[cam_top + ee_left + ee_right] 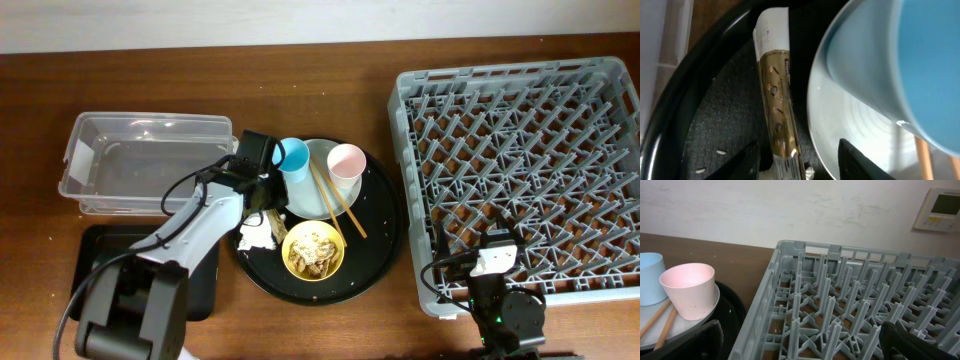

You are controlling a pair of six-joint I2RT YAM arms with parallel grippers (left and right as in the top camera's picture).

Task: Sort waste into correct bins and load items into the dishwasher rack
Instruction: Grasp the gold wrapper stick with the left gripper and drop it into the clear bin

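Note:
In the left wrist view the brown-and-white wrapper strip (776, 95) lies on the round black tray (710, 125). Its near end sits between the fingers of my left gripper (800, 167), which is half open and closing. Beside it are the white plate (855, 120) and the light blue cup (910, 60). From overhead, my left gripper (262, 200) hangs over the tray's left side, near the crumpled napkin (256, 236). The yellow bowl (313, 250) holds brownish scraps. The pink cup (346, 165) and chopsticks (335, 200) rest on the plate (318, 185). My right gripper (478, 240) stands open at the front left edge of the grey rack (520, 160), holding nothing.
The clear tub (140, 160) stands at the back left, and the shallow black tray (100, 270) lies in front of it, partly under my left arm. The right wrist view shows the rack's (850, 305) upright pegs, the pink cup (690, 287) and a wall behind.

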